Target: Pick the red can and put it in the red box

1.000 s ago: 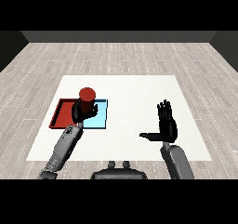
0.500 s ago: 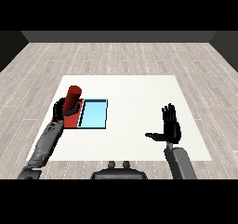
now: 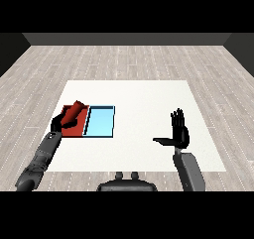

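The red tray [image 3: 74,129] and light blue tray [image 3: 100,122] lie touching, side by side, on the left of the white surface [image 3: 144,99], which stands on a grey plank floor [image 3: 129,59]. The red can [image 3: 74,111] is tilted over the red tray, with the left hand [image 3: 59,121] fingers clamped round it. The right hand [image 3: 179,133] is raised upright over the surface, fingers straight and thumb extended sideways.

Two grey forearms; black left hand [image 3: 58,122], black right hand [image 3: 179,133], slender fingers.
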Robot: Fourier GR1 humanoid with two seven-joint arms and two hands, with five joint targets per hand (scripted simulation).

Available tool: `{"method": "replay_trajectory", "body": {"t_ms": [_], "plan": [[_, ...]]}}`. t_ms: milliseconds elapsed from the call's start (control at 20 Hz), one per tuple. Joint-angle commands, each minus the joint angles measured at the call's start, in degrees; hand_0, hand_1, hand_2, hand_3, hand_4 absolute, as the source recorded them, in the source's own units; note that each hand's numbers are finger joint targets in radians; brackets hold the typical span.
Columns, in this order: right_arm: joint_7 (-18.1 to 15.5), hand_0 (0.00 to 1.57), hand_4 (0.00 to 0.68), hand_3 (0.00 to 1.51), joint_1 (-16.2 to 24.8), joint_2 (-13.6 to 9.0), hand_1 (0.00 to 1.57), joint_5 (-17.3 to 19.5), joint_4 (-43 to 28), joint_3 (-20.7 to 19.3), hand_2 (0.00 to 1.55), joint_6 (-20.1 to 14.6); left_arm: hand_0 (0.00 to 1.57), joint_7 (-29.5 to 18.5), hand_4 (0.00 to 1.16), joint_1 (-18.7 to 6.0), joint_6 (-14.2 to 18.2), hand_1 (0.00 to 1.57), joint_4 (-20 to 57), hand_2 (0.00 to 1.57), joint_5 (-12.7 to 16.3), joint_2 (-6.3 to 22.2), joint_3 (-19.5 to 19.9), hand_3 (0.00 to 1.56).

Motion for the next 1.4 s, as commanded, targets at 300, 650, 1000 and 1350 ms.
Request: {"method": "replay_trajectory", "body": {"t_ms": [300,650,1000,1350], "plan": [[-4.0,0.0,0.0,0.0,-4.3,2.6,0.0,2.7,7.3,0.3,0.0,-0.6,0.26,-3.7,0.64,-4.7,-8.2,0.26,19.0,0.57,-3.3,-3.7,-0.5,0.5],[-5.1,0.0,0.0,0.0,-3.2,2.3,0.0,1.1,7.8,-0.9,0.0,1.7,0.0,-6.3,0.0,-7.9,-9.2,0.0,21.2,0.0,-0.6,0.8,3.7,0.0],[-4.7,0.0,0.0,0.0,-3.2,1.2,0.0,-1.4,6.7,-2.0,0.0,4.6,0.0,-27.9,0.0,-8.7,-21.4,0.0,4.9,0.0,15.8,-6.1,18.2,0.0],[-5.7,0.0,0.0,0.0,-3.5,-1.0,0.0,1.0,7.3,-1.1,0.0,6.4,0.0,-40.2,0.0,0.5,-33.3,0.0,-9.5,0.0,20.8,-19.0,17.2,0.0]]}}
